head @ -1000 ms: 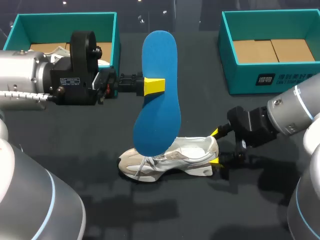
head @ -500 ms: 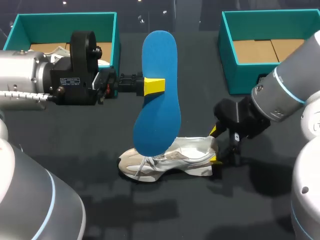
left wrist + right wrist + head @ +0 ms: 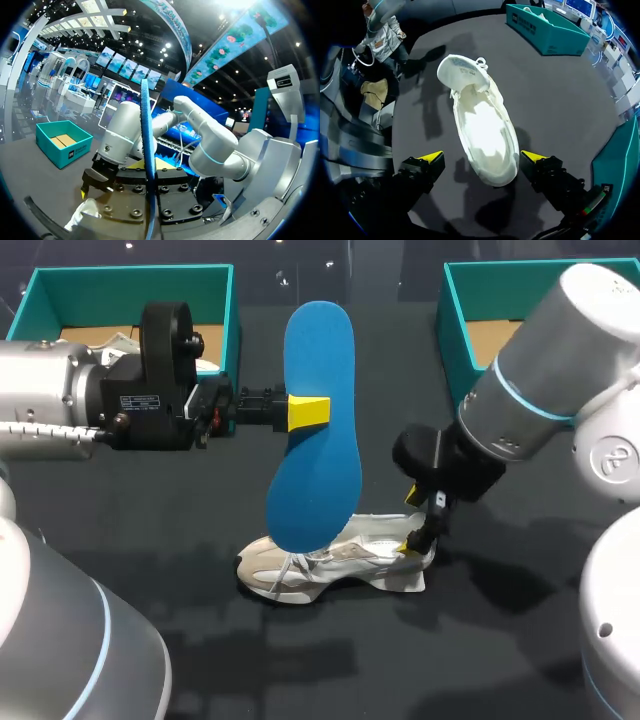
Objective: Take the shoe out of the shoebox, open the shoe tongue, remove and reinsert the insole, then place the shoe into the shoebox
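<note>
Nearest us, the shoe (image 3: 340, 562) lies on its sole on the desk (image 3: 250, 660), out of either box, its opening facing up and bare inside; the right gripper (image 3: 481, 156) hangs over the heel with its fingers apart, one to each side, and as far as the wrist view lets us judge neither tip touches the shoe. Further out, the left gripper (image 3: 310, 412) has its fingers clamped on the blue insole (image 3: 320, 350), gripping it about midway along one edge; the insole stands nearly upright above the desk, its lower end in front of the shoe's laces in the head view. Beyond these sit the left shoebox (image 3: 130, 278) and the right shoebox (image 3: 452, 330), well apart at the far corners.

We judge the insole to be out and its reinsertion in hand; the next move calls for the right fingers to rise from the heel and take hold of the insole, then for the insole to be tilted down, led by one end into the opening toward the toe, and laid flat along the shoe's length.
</note>
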You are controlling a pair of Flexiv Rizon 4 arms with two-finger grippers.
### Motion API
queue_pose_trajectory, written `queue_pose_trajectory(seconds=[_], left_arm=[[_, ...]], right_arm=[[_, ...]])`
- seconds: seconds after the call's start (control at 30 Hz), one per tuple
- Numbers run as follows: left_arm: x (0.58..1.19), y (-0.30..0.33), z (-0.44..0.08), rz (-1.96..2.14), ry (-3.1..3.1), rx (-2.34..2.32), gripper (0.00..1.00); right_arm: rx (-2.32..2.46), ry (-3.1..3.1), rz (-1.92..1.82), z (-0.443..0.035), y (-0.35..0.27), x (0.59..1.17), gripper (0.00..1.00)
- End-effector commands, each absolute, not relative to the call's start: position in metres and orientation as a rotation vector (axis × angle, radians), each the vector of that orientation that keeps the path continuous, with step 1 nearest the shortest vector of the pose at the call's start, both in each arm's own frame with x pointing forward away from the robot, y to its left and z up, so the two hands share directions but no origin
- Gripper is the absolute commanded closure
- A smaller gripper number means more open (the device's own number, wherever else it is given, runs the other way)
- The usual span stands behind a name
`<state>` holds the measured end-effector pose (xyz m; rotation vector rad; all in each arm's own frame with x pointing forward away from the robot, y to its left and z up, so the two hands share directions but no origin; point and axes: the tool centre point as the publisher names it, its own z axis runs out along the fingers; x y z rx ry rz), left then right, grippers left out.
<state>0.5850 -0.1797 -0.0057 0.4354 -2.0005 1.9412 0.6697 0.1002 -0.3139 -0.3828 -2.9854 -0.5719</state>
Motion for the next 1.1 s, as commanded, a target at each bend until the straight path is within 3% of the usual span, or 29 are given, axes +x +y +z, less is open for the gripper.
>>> queue_pose_trajectory(seconds=[0.03,1.1], left_arm=[[0.586,-0.182,-0.006,1.940,-2.001,0.434,1.00],[0.586,-0.182,-0.006,1.940,-2.001,0.434,1.00]], right_arm=[[-0.335,-3.022,-0.199,-0.313,0.109,0.674,0.00],[-0.288,-3.070,-0.058,-0.307,0.135,0.686,0.00]])
